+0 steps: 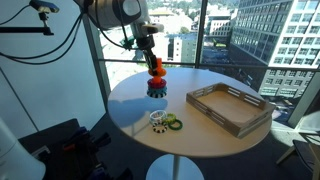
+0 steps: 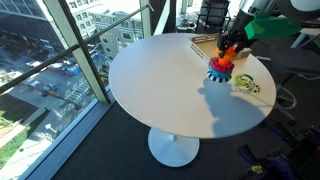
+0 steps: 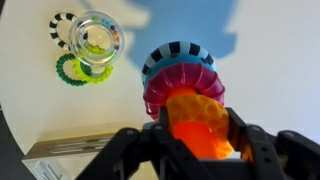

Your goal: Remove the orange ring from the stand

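Observation:
The stand (image 1: pixel 157 88) is held above the round white table, also seen in an exterior view (image 2: pixel 220 74). It carries a striped light blue ring (image 3: pixel 176 53) and a pink ring (image 3: pixel 178 82). On top is the orange ring (image 3: pixel 196 108), bumpy and tilted, around the glowing orange post (image 3: pixel 190 142). The orange ring also shows in both exterior views (image 1: pixel 156 70) (image 2: pixel 226 58). My gripper (image 3: pixel 197 135) comes down from above, its two black fingers pressed against the sides of the orange ring. It also shows in both exterior views (image 1: pixel 152 58) (image 2: pixel 229 48). The stand's base is hidden under the rings.
A green ring (image 3: pixel 70 70), a clear ring (image 3: pixel 97 35) and a black-and-white ring (image 3: pixel 62 25) lie together on the table (image 1: pixel 130 105) beside the stand. A tan rectangular tray (image 1: pixel 230 108) is at the table's edge. Glass windows surround the table.

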You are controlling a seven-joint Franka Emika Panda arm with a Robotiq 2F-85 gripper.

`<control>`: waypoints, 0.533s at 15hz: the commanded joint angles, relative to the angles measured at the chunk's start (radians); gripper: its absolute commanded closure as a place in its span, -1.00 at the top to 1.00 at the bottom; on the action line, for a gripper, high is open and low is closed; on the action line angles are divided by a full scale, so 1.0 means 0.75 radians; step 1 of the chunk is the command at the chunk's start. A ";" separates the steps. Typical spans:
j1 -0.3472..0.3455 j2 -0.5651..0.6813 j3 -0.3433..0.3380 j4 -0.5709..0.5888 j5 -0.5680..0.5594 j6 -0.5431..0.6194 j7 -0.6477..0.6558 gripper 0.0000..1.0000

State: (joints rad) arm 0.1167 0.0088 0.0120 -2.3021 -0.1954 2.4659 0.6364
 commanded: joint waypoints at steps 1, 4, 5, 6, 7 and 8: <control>-0.029 -0.015 0.022 0.011 0.029 -0.034 -0.018 -0.38; -0.033 -0.013 0.025 0.013 0.031 -0.037 -0.021 -0.35; -0.034 -0.013 0.025 0.013 0.031 -0.037 -0.020 -0.30; -0.036 -0.012 0.026 0.013 0.030 -0.037 -0.020 -0.14; -0.037 -0.012 0.027 0.013 0.031 -0.037 -0.020 -0.15; -0.037 -0.012 0.028 0.013 0.031 -0.037 -0.021 -0.11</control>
State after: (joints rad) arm 0.1046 0.0093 0.0184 -2.3021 -0.1935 2.4648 0.6360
